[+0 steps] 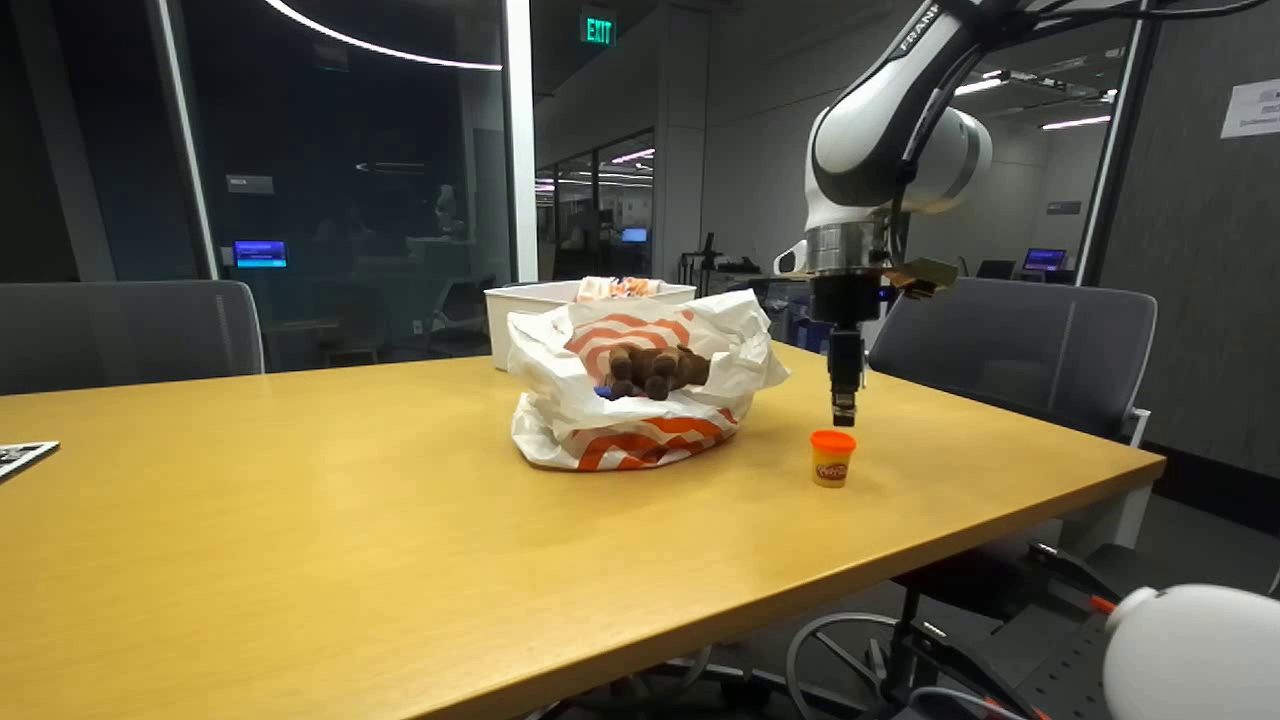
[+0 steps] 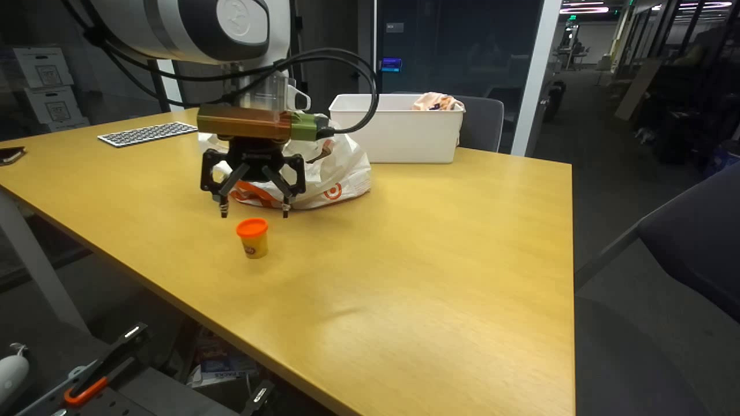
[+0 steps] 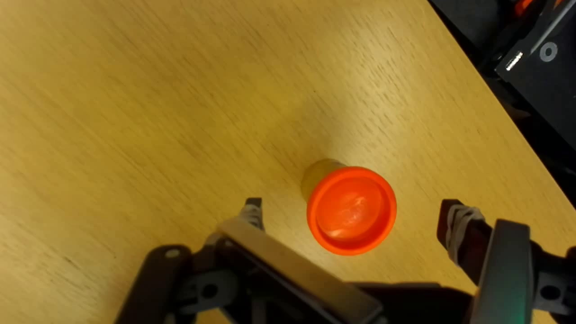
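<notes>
**While the claw [image 2: 255, 213] gapes wide and empty, a tub [image 2: 252, 238] stands beneath**

At the claw's six o'clock in both exterior views, it sits upright on the bench [image 2: 433, 260]; lowering is best done straight, centred over its lid [image 3: 352, 210]. The label [image 1: 831, 471] seems to read Play-Doh; a sign [image 1: 598, 28] says EXIT.

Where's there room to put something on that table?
Bare table lies between the orange-lidded tub and the nearest chair, and between the bag and keyboard. It is crowded at the tub, with the open gripper just above, and where bag and bin stand close together.
</notes>
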### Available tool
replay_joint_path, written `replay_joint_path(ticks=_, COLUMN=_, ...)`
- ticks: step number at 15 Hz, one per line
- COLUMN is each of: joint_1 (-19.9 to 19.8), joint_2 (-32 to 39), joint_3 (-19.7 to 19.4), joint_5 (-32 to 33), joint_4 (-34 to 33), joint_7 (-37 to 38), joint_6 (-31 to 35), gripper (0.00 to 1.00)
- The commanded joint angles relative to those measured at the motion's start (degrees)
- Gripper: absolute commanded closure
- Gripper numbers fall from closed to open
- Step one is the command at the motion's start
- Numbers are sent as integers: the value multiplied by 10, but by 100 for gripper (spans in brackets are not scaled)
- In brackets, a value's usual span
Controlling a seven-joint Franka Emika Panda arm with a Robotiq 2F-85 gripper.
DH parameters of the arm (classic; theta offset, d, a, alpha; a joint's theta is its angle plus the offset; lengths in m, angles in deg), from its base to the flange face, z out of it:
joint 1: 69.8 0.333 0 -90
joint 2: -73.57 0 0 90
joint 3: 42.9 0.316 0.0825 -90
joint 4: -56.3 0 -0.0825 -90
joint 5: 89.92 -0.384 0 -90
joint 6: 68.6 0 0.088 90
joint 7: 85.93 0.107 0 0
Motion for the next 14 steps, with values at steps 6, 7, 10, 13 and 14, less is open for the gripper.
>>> replay_joint_path(ticks=6, joint_1=20, joint_2=45, joint_3=-1, joint_5=-51, joint_4=5, joint_7=-58, joint_6=49, gripper=0)
replay_joint_path(ticks=7, joint_1=19, joint_2=51, joint_3=-1, joint_5=-54, joint_4=5, joint_7=-61, joint_6=51, gripper=0)
replay_joint_path(ticks=10, joint_1=15, joint_2=62, joint_3=2, joint_5=-54, joint_4=6, joint_7=-60, joint_6=63, gripper=25)
replay_joint_path(ticks=13, joint_1=13, joint_2=65, joint_3=5, joint_5=-50, joint_4=7, joint_7=-57, joint_6=70, gripper=42)
replay_joint_path(ticks=14, joint_1=13, joint_2=66, joint_3=5, joint_5=-50, joint_4=8, joint_7=-58, joint_6=70, gripper=51)
